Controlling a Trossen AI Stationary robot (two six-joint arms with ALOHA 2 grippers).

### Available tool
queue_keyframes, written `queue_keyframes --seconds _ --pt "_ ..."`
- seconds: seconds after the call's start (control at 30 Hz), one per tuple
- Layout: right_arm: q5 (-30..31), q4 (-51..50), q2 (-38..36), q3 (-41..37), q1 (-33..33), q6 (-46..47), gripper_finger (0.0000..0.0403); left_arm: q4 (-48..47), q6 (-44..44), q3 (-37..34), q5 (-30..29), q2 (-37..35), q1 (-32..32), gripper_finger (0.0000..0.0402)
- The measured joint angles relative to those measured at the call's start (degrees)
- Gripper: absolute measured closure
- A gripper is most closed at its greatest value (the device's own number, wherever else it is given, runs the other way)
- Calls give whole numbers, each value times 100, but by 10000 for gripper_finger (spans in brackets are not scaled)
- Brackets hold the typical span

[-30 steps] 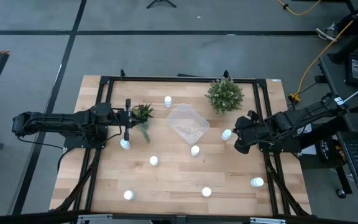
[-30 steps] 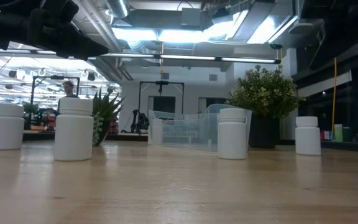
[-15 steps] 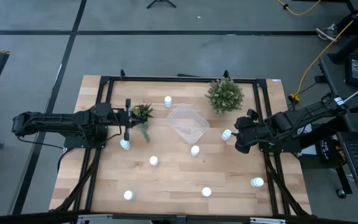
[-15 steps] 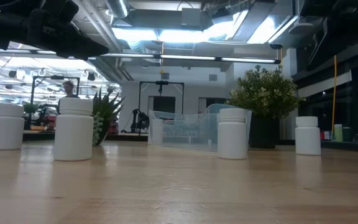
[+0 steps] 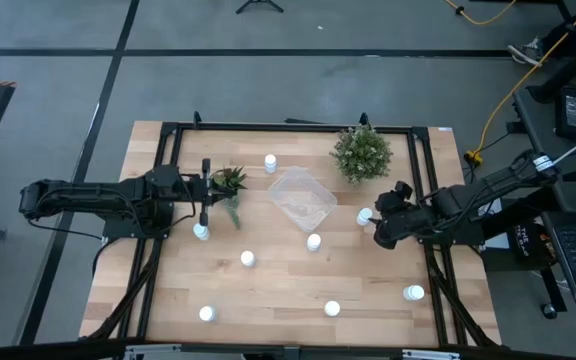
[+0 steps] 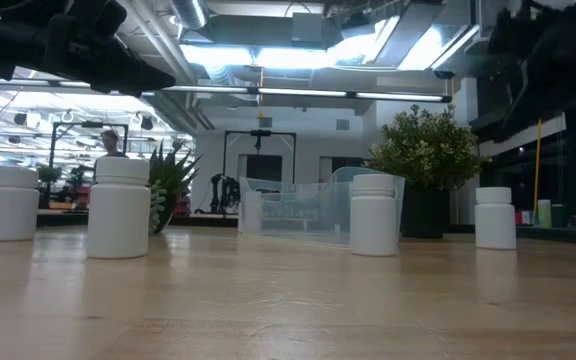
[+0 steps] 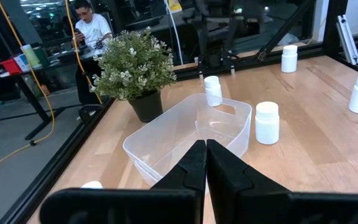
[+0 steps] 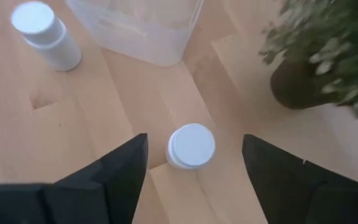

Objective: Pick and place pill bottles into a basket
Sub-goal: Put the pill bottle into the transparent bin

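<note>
1. Right gripper [image 8: 191, 163] over a bottle [image 8: 191, 145] on the surface [image 5: 268, 290], jaws wide, holding nothing.
2. Bottle standing between the two jaws, near the bushy plant [image 5: 362, 153] and beside the basket [image 5: 302, 198].
3. Left gripper [image 7: 205, 163] by the small plant [image 5: 229, 182], jaws closed, empty.
4. Other bottles [image 5: 247, 259] spread over the surface.
</note>
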Motion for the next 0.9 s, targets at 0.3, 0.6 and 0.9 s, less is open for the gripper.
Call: queue_keyframes --seconds 0.3,0.6,0.9 --pt "1 760 0 -771 0 292 139 -3 0 0 0 0 0 396" --pt "19 1377 0 -1218 -4 301 139 -84 0 0 0 0 2 395" --pt "194 1647 2 -1455 -4 355 139 -90 0 0 2 0 1 396"
